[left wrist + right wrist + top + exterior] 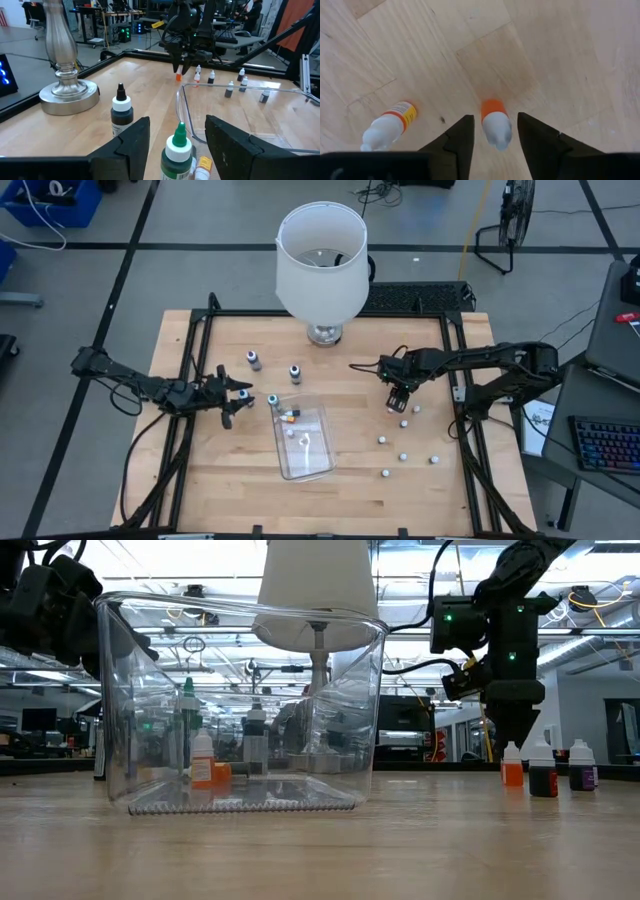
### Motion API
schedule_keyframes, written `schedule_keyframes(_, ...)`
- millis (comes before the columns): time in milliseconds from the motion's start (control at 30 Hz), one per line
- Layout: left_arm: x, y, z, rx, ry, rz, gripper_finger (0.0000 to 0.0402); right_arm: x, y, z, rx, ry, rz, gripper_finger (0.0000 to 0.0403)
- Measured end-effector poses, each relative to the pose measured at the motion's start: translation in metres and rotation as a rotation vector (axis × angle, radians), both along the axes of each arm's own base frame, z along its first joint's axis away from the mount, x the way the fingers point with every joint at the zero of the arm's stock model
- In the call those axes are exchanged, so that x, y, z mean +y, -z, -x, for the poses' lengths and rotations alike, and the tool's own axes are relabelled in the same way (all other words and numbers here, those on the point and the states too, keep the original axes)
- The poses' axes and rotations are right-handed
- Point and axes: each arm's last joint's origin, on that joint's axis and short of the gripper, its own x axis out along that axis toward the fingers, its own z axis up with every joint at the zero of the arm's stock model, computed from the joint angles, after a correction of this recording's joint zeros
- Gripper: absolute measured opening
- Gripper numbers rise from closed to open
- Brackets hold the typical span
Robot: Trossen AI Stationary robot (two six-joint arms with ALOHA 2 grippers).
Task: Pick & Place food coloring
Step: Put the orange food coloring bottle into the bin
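Observation:
The food coloring bottles are scattered over the wooden table. My left gripper (243, 393) is open and level, and its fingers stop short of a dark, green-capped bottle (176, 150) just outside the clear tray (322, 452), without touching it. My right gripper (398, 402) is open and points down. It straddles an upright orange bottle with a white cap (495, 122), and I see no contact there. A white bottle with an orange-and-yellow label (387, 127) stands close by. A few bottles lie inside the tray (291, 420).
A big white lamp (320, 260) stands on its metal base (67, 95) at the table's far edge. Two dark bottles (254, 359) (295, 372) stand between lamp and tray. Several more bottles (402, 456) dot the right near part. A black frame (455, 370) borders the table.

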Motion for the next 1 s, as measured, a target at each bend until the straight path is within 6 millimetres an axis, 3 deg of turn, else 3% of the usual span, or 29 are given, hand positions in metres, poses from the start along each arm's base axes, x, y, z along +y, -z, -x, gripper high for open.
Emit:
schedule_keyframes(333,0.0,0.0,0.0,0.0,0.0,0.0,0.0191,-0.001,0.0,-0.003,-0.031,-0.012,0.009,0.0044)
schedule_keyframes(633,0.0,0.0,0.0,0.0,0.0,0.0,0.0191,0.0,-0.006,-0.01,-0.114,-0.042,0.031,0.0044)
schedule_keyframes(800,0.0,0.0,0.0,-0.001,0.0,0.0,0.0191,0.008,-0.035,-0.02,-0.244,-0.08,0.061,0.0044)
schedule_keyframes(1000,0.0,0.0,0.0,-0.001,0.0,0.0,0.0191,0.03,-0.091,-0.045,-0.452,-0.184,0.088,0.0044)
